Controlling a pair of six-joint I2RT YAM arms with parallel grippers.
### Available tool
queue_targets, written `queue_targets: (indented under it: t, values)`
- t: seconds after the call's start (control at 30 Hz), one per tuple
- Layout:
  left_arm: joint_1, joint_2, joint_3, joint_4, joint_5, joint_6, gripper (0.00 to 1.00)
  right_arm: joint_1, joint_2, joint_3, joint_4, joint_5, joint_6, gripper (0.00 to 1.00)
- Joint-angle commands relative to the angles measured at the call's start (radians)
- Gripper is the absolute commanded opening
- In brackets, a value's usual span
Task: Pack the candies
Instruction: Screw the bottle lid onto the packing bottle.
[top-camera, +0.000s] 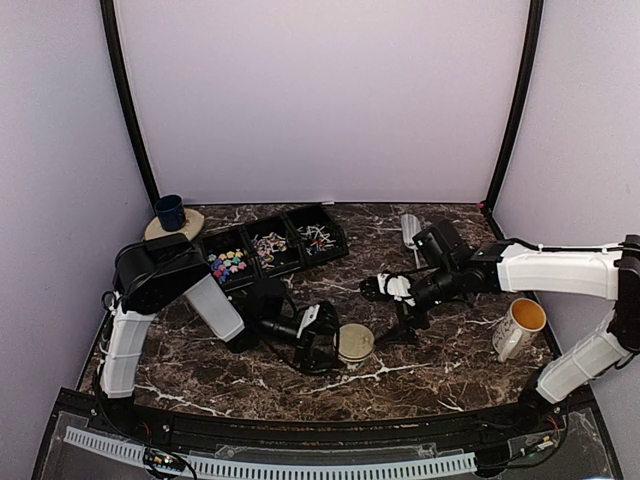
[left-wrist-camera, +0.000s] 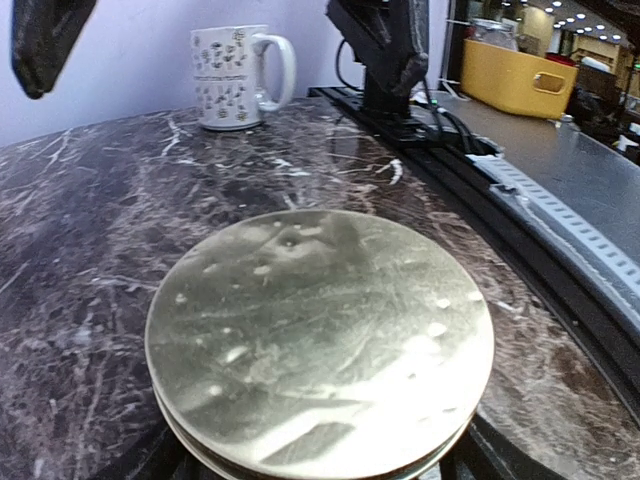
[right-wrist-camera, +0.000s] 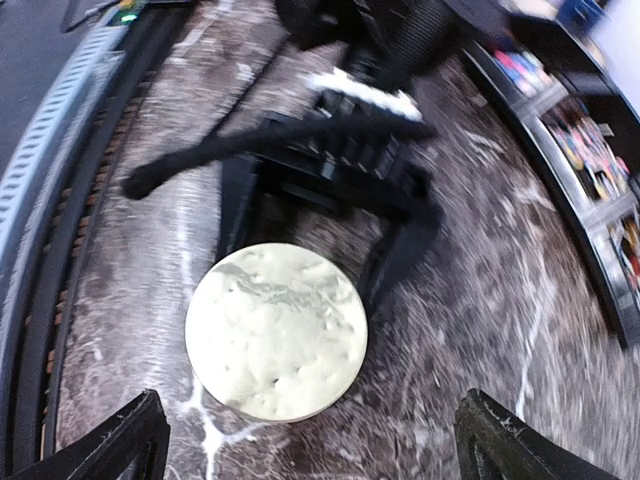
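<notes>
Seeing both arms converged on the round tan lid (right-wrist-camera: 275, 335), front-centre of the marble table (top-camera: 200, 375), close to the near edge and its black rail (top-camera: 300, 432).

Left gripper (right-wrist-camera: 298, 278): jaws spread wide, one finger meeting the lid's rim on each side. Can't tell if it's pinching the lid or just flanking it, or if the lid lies flat on the marble.

Right gripper (right-wrist-camera: 310, 405): hovers above the lid, jaws fully apart, nothing between them.

Candies (top-camera: 228, 265) sit in the black three-bay tray (top-camera: 338, 242) at back left, well apart from both grippers. Bright mixed colours are in the left bay, pinkish in the middle, pale wrapped in the right.

Edges: the tray sits angled, its left end near the blue cup (top-camera: 169, 211) in the back-left corner. The left arm's forearm runs just beside the tray's front-left. The white mug (top-camera: 518, 328) stands upright near the right edge, beside the right arm.

Open marble: front-left of the lid, between lid and mug, and the strip between tray and grippers. Walls close in on the left, rear and right.
</notes>
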Motion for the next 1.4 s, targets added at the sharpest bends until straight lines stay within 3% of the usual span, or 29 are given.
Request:
queue_targets:
  t: [0.0,0.23,1.1,1.37]
  values:
    - [-0.01,-0.036,0.006,-0.247,0.219,0.074,0.8,0.04,0.044,0.087,-0.132,-0.188,-0.239,0.99]
    - [-0.011,-0.045,0.045,-0.388,0.246,0.148,0.8,0.107,0.16,0.164,-0.191,-0.197,-0.332,0.98]
    - [-0.012,-0.046,0.057,-0.428,0.23,0.17,0.8,0.116,0.356,0.239,-0.203,-0.265,-0.371,1.0]
    - [-0.012,-0.045,0.05,-0.405,0.191,0.157,0.8,0.109,0.361,0.235,-0.188,-0.282,-0.341,0.93]
